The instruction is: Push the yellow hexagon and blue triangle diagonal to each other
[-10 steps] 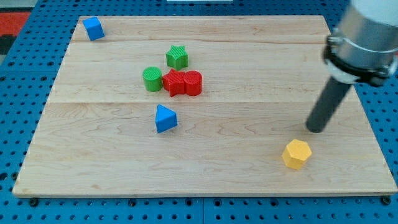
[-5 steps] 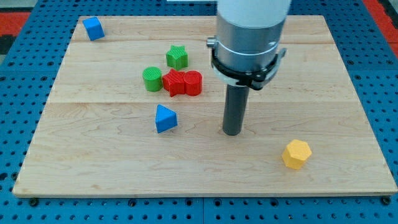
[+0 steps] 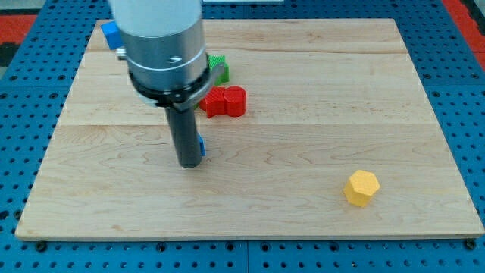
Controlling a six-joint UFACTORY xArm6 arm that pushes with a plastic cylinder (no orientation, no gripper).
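The yellow hexagon (image 3: 361, 187) lies near the board's bottom right. The blue triangle (image 3: 201, 147) is almost wholly hidden behind my rod; only a sliver shows at the rod's right edge. My tip (image 3: 189, 162) rests on the board at the view's left of centre, directly in front of the blue triangle, touching or nearly touching it. The yellow hexagon is far to the right of my tip.
Two red blocks (image 3: 225, 101) sit side by side above and right of my tip. A green block (image 3: 220, 68) peeks out behind the arm. A blue cube (image 3: 111, 34) is at the top left corner, partly hidden. The wooden board (image 3: 318, 91) lies on a blue pegboard.
My rod has swept left across the board, from beside the yellow hexagon to the blue triangle, now covering it and the green cylinder. The blue triangle has moved a little to the left.
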